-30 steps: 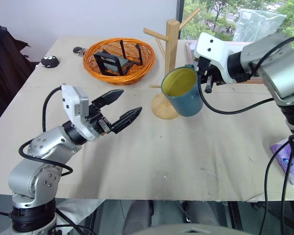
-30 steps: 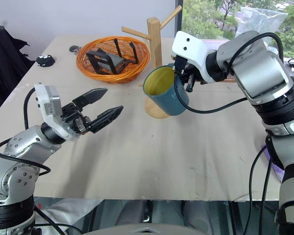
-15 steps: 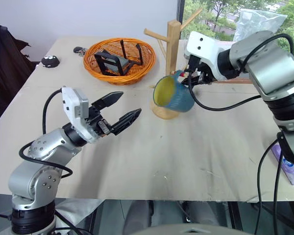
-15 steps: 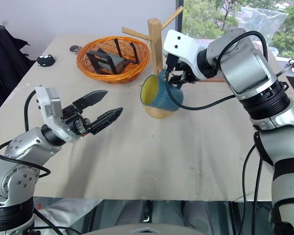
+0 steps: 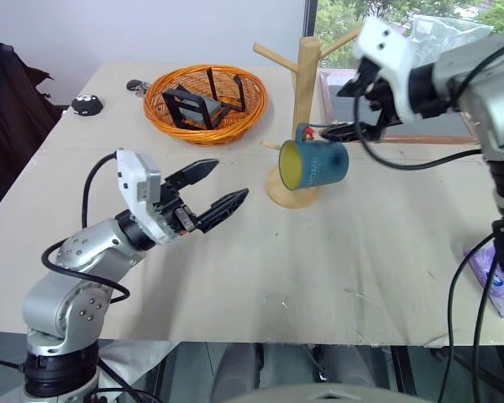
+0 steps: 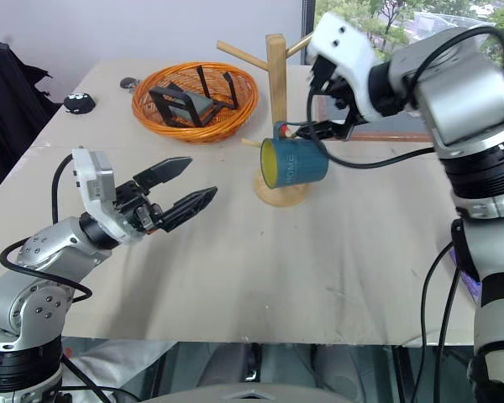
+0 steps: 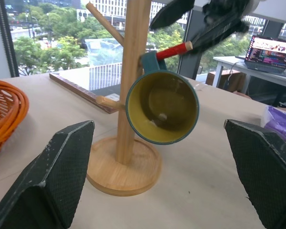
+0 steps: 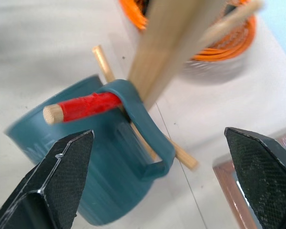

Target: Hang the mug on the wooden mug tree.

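Observation:
The teal-blue mug (image 5: 316, 164) with its yellow inside hangs by its handle (image 8: 148, 138) on the red-tipped peg (image 8: 88, 106) of the wooden mug tree (image 5: 307, 77). Its mouth faces my left side. My right gripper (image 5: 349, 107) is open just right of the peg, one finger above the handle and one below, with nothing between them. My left gripper (image 5: 228, 180) is open and empty, held above the table to the left of the tree's round base (image 7: 126, 169).
An orange wicker basket (image 5: 161, 117) holding a black stand sits behind the left gripper. A purple packet (image 5: 494, 282) lies at the table's right edge. A wooden-framed board (image 5: 403, 136) lies behind the tree, and a small black object (image 5: 86, 104) sits far left.
My right gripper opened, let go of the mug and drew up a little. The mug now hangs from the red-tipped peg. The left gripper stayed put.

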Controlling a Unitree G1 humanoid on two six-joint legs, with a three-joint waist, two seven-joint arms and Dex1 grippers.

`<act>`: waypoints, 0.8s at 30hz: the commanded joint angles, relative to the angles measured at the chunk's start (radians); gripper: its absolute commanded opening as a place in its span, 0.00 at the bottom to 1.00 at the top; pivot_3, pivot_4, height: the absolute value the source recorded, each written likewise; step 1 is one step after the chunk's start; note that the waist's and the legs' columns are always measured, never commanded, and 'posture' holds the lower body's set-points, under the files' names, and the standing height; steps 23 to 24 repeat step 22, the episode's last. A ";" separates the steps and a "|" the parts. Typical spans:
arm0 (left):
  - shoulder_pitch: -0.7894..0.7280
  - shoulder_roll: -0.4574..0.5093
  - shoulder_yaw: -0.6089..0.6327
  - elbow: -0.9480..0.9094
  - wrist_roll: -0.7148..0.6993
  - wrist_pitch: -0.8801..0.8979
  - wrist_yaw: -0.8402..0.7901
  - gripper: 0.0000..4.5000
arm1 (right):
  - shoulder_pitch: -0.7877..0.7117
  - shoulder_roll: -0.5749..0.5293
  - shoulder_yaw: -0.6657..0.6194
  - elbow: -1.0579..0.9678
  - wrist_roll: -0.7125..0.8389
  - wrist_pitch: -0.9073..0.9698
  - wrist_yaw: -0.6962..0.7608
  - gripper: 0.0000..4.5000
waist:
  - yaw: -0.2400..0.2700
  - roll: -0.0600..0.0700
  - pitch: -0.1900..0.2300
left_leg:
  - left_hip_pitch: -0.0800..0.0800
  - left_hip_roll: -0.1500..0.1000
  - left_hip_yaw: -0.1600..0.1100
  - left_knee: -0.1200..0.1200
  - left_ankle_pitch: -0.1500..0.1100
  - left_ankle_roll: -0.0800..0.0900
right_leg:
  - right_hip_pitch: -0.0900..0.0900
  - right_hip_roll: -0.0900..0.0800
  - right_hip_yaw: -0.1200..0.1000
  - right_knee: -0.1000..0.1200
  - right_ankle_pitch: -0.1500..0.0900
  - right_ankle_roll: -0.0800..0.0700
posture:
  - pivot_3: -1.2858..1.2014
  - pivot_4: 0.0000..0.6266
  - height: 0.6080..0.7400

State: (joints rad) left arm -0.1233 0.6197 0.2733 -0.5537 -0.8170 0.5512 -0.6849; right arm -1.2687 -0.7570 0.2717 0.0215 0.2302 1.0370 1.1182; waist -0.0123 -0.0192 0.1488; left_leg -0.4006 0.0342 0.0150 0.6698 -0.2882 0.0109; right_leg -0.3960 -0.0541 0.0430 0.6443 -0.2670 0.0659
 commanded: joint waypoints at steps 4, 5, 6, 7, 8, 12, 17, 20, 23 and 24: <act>0.035 0.012 -0.035 -0.016 0.074 -0.030 -0.001 1.00 | 0.336 -0.074 -0.380 -0.267 0.234 0.019 0.016 0.99 | 0.003 -0.003 -0.002 | 0.000 0.000 -0.001 -0.001 0.000 0.000 | 0.001 0.000 -0.001 0.000 0.000 0.000 | 0.52 0.24 0.98; 0.057 0.017 -0.057 -0.024 0.113 -0.029 0.013 1.00 | 0.448 -0.051 -0.450 -0.324 0.262 -0.009 0.002 0.99 | 0.003 -0.004 -0.003 | -0.001 0.000 0.000 -0.001 0.000 0.000 | 0.001 0.000 0.000 0.000 0.000 0.000 | 0.52 0.24 0.98; 0.081 0.022 -0.076 -0.032 0.152 -0.032 0.025 1.00 | 0.550 -0.025 -0.513 -0.377 0.291 -0.025 -0.016 0.99 | 0.003 -0.004 -0.003 | -0.001 0.000 0.000 -0.001 0.000 0.001 | 0.001 0.000 0.000 0.000 0.000 0.000 | 0.52 0.24 0.98; 0.109 0.027 -0.097 -0.038 0.189 -0.038 0.034 1.00 | 0.652 0.010 -0.574 -0.426 0.319 -0.037 -0.042 0.99 | 0.000 -0.004 -0.002 | 0.000 0.001 0.000 -0.001 -0.002 0.003 | 0.001 0.000 0.000 0.000 0.000 0.000 | 0.52 0.24 0.98; 0.152 0.034 -0.129 -0.043 0.238 -0.045 0.043 1.00 | 0.797 0.040 -0.610 -0.481 0.310 -0.095 -0.053 0.99 | 0.002 -0.004 -0.003 | 0.000 0.001 0.001 -0.001 -0.002 0.004 | 0.000 0.000 0.001 0.000 0.000 0.000 | 0.52 0.24 0.98; 0.271 0.024 -0.212 0.012 0.387 -0.108 0.072 1.00 | 1.227 0.211 -0.628 -0.560 0.182 -0.391 -0.191 0.99 | 0.005 -0.003 -0.003 | 0.001 0.001 0.000 -0.002 -0.002 0.004 | 0.001 0.001 0.001 0.000 0.000 0.000 | 0.52 0.24 0.98; 0.327 -0.024 -0.236 0.071 0.423 -0.198 0.041 1.00 | 1.428 0.366 -0.584 -0.438 0.084 -0.776 -0.245 0.99 | -0.005 -0.003 -0.003 | 0.010 0.001 0.004 0.000 -0.003 0.004 | 0.008 0.002 0.004 0.001 0.000 0.000 | 0.52 0.24 0.98; 0.335 -0.030 -0.244 0.083 0.437 -0.230 0.020 1.00 | 1.464 0.403 -0.570 -0.384 0.078 -0.878 -0.269 0.99 | -0.003 -0.003 -0.003 | 0.021 0.002 0.004 -0.001 -0.003 0.005 | 0.019 0.002 0.003 -0.001 -0.001 0.000 | 0.52 0.24 0.98; 0.334 -0.041 -0.253 0.092 0.445 -0.255 0.010 1.00 | 1.492 0.405 -0.558 -0.338 0.071 -0.944 -0.261 0.99 | -0.002 -0.002 -0.003 | 0.021 0.002 0.004 -0.001 -0.003 0.005 | 0.019 0.003 0.003 -0.001 -0.001 0.000 | 0.52 0.24 0.98; 0.334 -0.041 -0.253 0.092 0.445 -0.255 0.010 1.00 | 1.492 0.405 -0.558 -0.338 0.071 -0.944 -0.261 0.99 | -0.002 -0.002 -0.003 | 0.021 0.002 0.004 -0.001 -0.003 0.005 | 0.019 0.003 0.003 -0.001 -0.001 0.000 | 0.52 0.24 0.98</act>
